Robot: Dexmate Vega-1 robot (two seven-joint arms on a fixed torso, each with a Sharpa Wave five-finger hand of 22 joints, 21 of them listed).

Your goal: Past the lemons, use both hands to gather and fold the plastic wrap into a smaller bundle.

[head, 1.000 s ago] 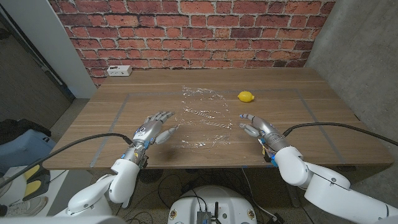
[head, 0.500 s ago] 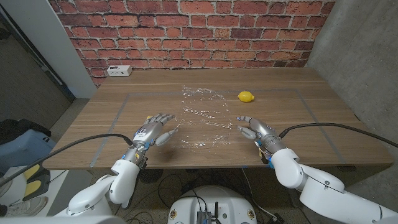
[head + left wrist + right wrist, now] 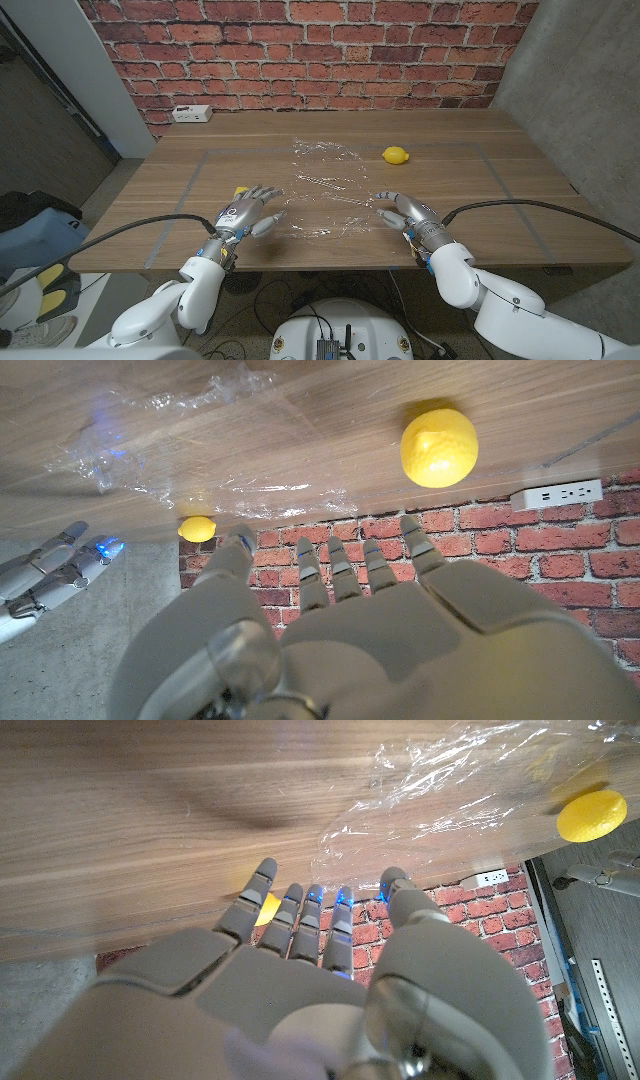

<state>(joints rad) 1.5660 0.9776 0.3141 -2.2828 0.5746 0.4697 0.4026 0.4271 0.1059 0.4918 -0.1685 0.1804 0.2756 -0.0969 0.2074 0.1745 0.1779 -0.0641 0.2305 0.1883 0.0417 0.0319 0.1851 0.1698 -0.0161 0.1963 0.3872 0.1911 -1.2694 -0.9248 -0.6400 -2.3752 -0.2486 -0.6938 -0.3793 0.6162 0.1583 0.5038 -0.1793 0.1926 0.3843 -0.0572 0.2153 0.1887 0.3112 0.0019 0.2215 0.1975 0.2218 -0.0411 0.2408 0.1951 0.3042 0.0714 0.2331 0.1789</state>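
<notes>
A sheet of clear plastic wrap (image 3: pixel 325 190) lies spread and crinkled in the middle of the wooden table (image 3: pixel 500 190). One lemon (image 3: pixel 396 155) sits off its far right corner. A second lemon (image 3: pixel 241 190) peeks out just beyond my left hand (image 3: pixel 248 212). That hand hovers at the wrap's near left edge, fingers apart, holding nothing. My right hand (image 3: pixel 405 212) is at the near right edge, fingers spread, fingertips at the film's border; contact cannot be told. The left wrist view shows the wrap (image 3: pixel 200 450), both lemons (image 3: pixel 438 448) (image 3: pixel 198 528) and my right hand (image 3: pixel 55 565).
A white power strip (image 3: pixel 190 113) lies at the far left corner against the brick wall. Thin taped lines mark a rectangle on the tabletop. The right wrist view shows the wrap (image 3: pixel 470 780) and a lemon (image 3: pixel 592 815) past it.
Both hands have moved inward toward the wrap's near edges. The left hand's shift has uncovered a lemon behind it. The wrap itself has not moved.
</notes>
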